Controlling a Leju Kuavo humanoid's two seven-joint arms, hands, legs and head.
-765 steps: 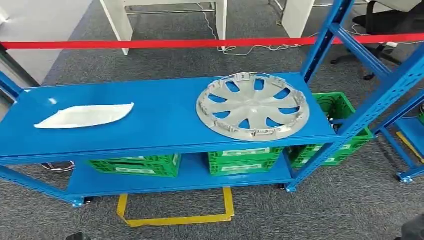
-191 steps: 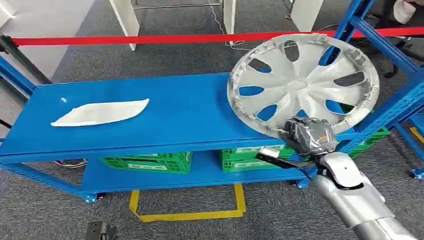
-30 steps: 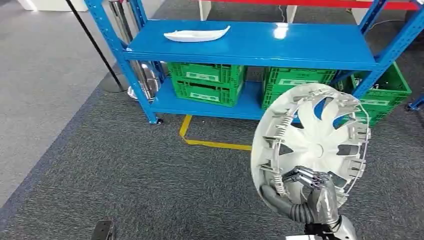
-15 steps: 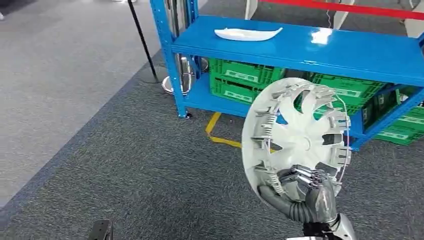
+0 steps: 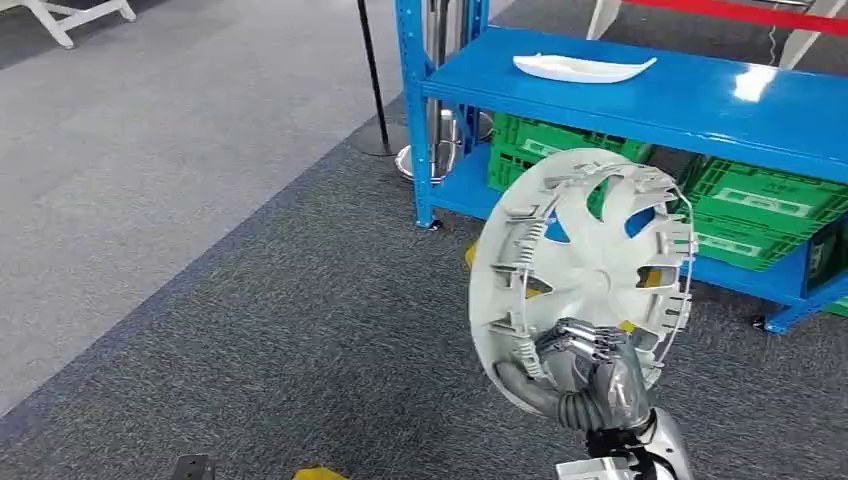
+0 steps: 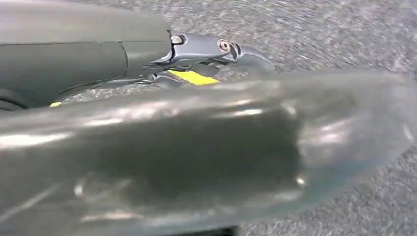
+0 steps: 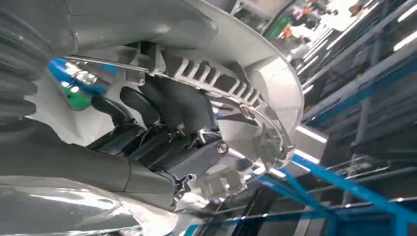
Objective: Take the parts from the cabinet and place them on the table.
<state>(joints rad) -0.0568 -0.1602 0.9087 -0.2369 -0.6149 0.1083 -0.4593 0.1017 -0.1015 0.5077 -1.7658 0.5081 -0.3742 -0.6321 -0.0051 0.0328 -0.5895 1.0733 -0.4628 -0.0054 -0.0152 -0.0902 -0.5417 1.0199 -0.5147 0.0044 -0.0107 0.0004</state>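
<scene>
We carry one silver wheel cover [image 5: 585, 280], held upright on its edge in the air over the grey carpet [image 5: 250, 300], out in front of the blue rack [image 5: 640, 95] and apart from it. Our right hand [image 5: 590, 375] grips it at the lower rim, fingers [image 5: 575, 345] wrapped in among the clips on its ribbed back; in the right wrist view the dark fingers [image 7: 162, 118] curl over that same rim [image 7: 246, 64], and we judge the hold firm but narrow, one small grip on a broad, light disc. Of our left hand we cannot tell whether it is open or closed: its wrist view gives us a blurred grey arm and the carpet beyond. What could go wrong from here, as we judge it: the cover may swing or twist in the fingers as we walk and turn, since all its weight stands above the grip; it may slip out and drop to the carpet; or its tall upper edge may catch on the rack's near post [image 5: 412, 110] if we turn too close. No worktop is in sight, so the setting-down is not yet begun. Counting outward from the wheel cover: one white leaf-shaped part [image 5: 583, 68] lies on the rack's top shelf, not yet fetched; on the shelf below it we make out four green crates [image 5: 760, 215], and one black pole [image 5: 373, 75] stands just beside the near post.
</scene>
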